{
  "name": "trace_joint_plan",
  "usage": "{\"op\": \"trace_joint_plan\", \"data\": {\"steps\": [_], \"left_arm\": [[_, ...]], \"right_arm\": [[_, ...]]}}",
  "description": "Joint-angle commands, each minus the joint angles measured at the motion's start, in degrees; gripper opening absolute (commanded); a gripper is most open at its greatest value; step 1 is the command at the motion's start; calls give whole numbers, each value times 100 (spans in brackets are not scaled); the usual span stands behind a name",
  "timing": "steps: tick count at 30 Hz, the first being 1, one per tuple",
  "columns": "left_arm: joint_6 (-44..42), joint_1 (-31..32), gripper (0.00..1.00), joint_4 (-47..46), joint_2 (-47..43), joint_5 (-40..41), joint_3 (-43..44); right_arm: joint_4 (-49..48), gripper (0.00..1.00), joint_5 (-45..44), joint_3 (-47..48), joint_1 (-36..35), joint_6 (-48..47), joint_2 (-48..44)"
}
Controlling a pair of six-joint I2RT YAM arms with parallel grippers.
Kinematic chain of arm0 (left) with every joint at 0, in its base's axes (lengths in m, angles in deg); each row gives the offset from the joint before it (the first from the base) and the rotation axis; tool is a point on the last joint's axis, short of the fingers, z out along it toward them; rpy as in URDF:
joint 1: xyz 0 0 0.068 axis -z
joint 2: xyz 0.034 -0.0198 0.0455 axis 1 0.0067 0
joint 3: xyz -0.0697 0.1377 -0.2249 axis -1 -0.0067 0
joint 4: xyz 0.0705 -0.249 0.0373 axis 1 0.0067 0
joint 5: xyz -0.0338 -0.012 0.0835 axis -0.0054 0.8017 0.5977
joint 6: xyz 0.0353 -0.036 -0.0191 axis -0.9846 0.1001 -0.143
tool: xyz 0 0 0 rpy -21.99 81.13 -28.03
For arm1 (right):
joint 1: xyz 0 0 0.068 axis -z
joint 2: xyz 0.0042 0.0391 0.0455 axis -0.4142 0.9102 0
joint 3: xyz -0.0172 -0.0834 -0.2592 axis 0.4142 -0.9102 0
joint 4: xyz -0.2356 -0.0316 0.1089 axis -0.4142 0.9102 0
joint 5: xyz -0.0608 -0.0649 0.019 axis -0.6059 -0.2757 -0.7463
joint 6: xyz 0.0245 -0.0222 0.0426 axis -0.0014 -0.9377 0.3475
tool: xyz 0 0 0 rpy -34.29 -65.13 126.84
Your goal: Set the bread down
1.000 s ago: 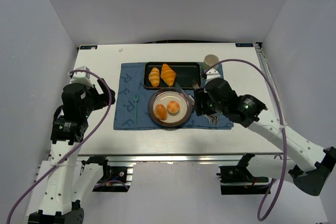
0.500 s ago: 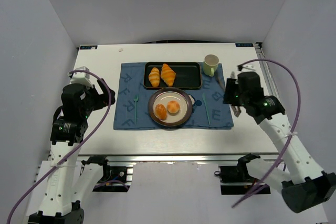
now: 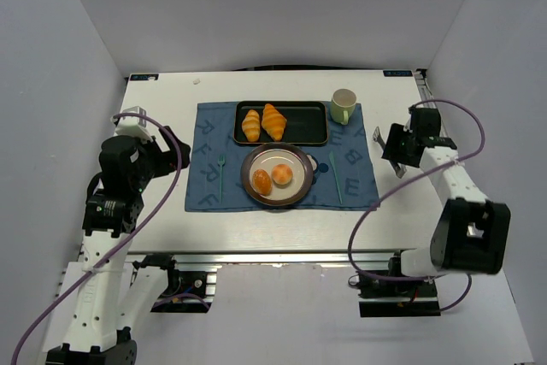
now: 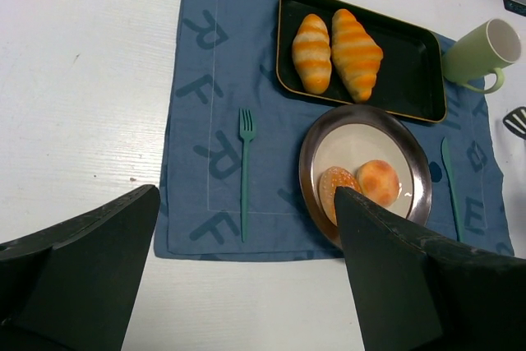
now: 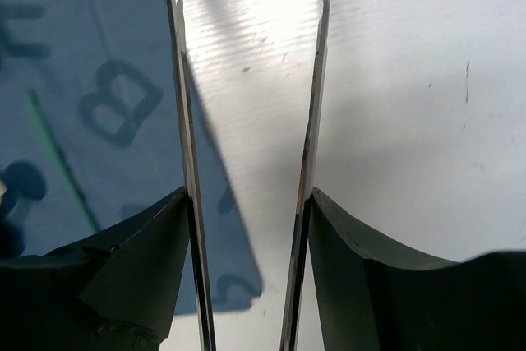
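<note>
The bread is two round orange-brown buns (image 3: pixel 261 182) (image 3: pixel 282 174) lying side by side on a round metal plate (image 3: pixel 301 191) on the blue placemat (image 3: pixel 205 187). In the left wrist view one bun (image 4: pixel 378 182) shows whole and the other (image 4: pixel 335 180) is partly behind a finger. My left gripper (image 3: pixel 164 156) (image 4: pixel 246 195) is open and empty, held above the table left of the mat. My right gripper (image 3: pixel 395 151) (image 5: pixel 246 195) grips metal tongs (image 5: pixel 182 121) over the mat's right edge, far from the plate. The tong blades stand apart with nothing between them.
A black tray (image 3: pixel 309 128) behind the plate holds two ridged croissants (image 3: pixel 251 124) (image 3: pixel 273 120). A pale green mug (image 3: pixel 344 105) stands at the mat's back right. A teal fork (image 3: pixel 220 174) lies left of the plate, a teal knife (image 3: pixel 335 177) right of it.
My right arm has pulled back from beside the plate to the right, past the mat's edge, taking the tongs along. The buns stay on the plate. The left arm has not moved.
</note>
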Motion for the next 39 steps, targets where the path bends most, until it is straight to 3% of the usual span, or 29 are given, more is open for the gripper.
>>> {"op": "trace_joint_plan", "data": {"steps": [1, 6, 10, 16, 19, 25, 29, 33, 39], "left_arm": [[27, 17, 98, -125, -52, -145, -32], [27, 17, 98, -186, -25, -224, -94], [70, 17, 98, -309, 62, -312, -111], [44, 17, 98, -291, 142, -312, 38], [62, 17, 98, -274, 168, -321, 64], [44, 17, 98, -186, 151, -268, 143], [44, 17, 98, -134, 159, -233, 231], [70, 17, 98, -89, 72, -224, 232], [123, 17, 98, -151, -96, -145, 73]], "right_arm": [[-961, 62, 26, 366, 228, -510, 419], [-1314, 63, 87, 647, 571, -1213, 1174], [-1919, 63, 579, 288, 703, -1162, 1395], [-2184, 67, 509, -161, 703, -1302, 1545], [-2193, 88, 413, -135, 703, -1347, 1667], [-2018, 89, 325, -47, 703, -1277, 1756], [-1746, 89, -105, 102, 642, -1127, 1003], [-719, 89, -343, 523, 554, -338, 44], [4, 89, 1403, 393, 431, 279, -1784]]}}
